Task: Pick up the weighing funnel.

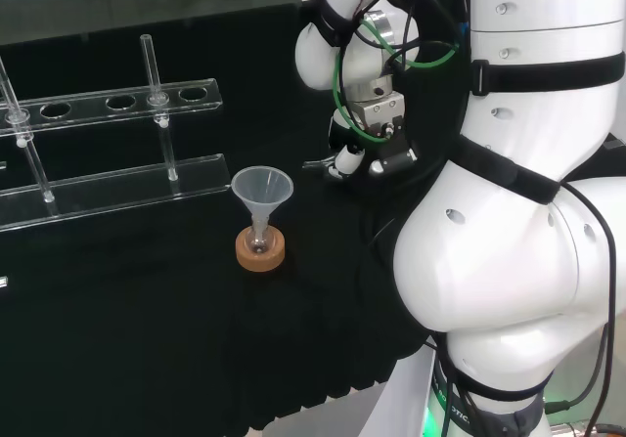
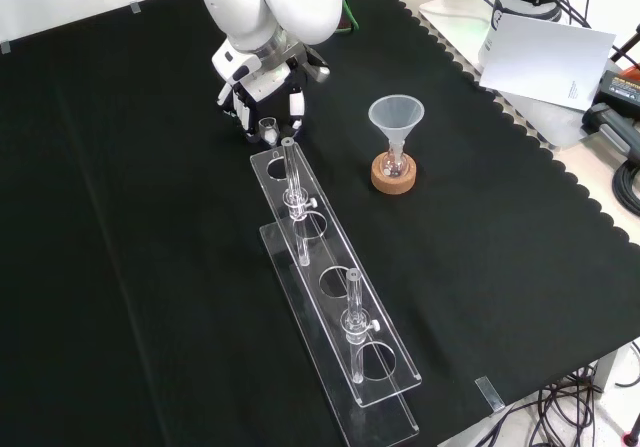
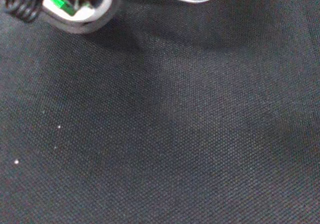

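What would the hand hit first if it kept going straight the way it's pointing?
Most likely the black cloth: the hand points down at it, and the wrist view shows bare cloth ahead. What looks like the weighing funnel sits by the hand, so it might touch that first.

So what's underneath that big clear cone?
Under the funnel, its stem drops into a small flask seated in a cork ring on the black cloth. The ring covers the flask's bottom, so what it holds cannot be seen.
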Tool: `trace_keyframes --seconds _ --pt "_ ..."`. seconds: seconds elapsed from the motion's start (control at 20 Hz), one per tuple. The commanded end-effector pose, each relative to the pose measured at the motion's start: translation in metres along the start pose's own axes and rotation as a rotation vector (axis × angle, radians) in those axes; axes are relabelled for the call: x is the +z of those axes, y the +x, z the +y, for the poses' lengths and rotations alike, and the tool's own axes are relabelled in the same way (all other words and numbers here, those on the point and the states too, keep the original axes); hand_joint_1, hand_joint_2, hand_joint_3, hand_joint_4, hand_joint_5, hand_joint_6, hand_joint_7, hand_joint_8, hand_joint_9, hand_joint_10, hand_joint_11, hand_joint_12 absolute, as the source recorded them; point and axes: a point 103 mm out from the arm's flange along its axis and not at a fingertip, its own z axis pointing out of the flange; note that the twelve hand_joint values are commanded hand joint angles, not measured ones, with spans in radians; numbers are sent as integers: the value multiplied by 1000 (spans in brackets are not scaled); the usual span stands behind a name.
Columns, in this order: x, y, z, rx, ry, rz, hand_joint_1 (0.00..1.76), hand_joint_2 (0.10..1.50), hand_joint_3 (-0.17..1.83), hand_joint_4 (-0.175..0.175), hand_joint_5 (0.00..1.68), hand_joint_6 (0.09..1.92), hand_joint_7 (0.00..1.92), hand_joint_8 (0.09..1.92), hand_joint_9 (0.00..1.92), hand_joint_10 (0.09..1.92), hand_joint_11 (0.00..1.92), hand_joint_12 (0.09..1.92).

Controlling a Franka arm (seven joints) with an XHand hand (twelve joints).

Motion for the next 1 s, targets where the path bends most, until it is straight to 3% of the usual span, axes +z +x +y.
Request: trace_keyframes --seconds 0.05,0.5,0.55,0.75,0.8,0.85,0.9,0.95,1.0 --pt "2 -1 0 10 -6 5 922 570 592 110 1056 400 1143 337 1141 311 481 1302" --pt "4 2 1 43 -32 27 963 575 609 110 1123 420 1209 340 1217 307 533 1276" --pt "4 -6 -2 -10 -40 83 970 576 613 106 1132 418 1219 338 1227 304 543 1271" --pt "6 -10 -1 6 -48 75 1030 582 620 10 1172 387 1267 325 1322 248 792 1100" --pt "4 -9 -1 15 -52 75 1066 664 525 47 1211 440 1285 325 1355 232 882 1044" --pt "4 -8 -1 17 -59 71 1098 749 407 60 1244 471 1306 326 1392 209 974 975" --pt "5 -10 -1 25 -62 77 1129 811 312 24 1274 469 1333 328 1436 182 1075 898" --pt "5 -19 -3 -48 -76 159 1161 848 247 -51 1300 444 1364 328 1475 154 1168 824" --pt "5 -19 -2 -41 -75 141 1183 868 205 -108 1323 411 1389 325 1503 127 1236 763"
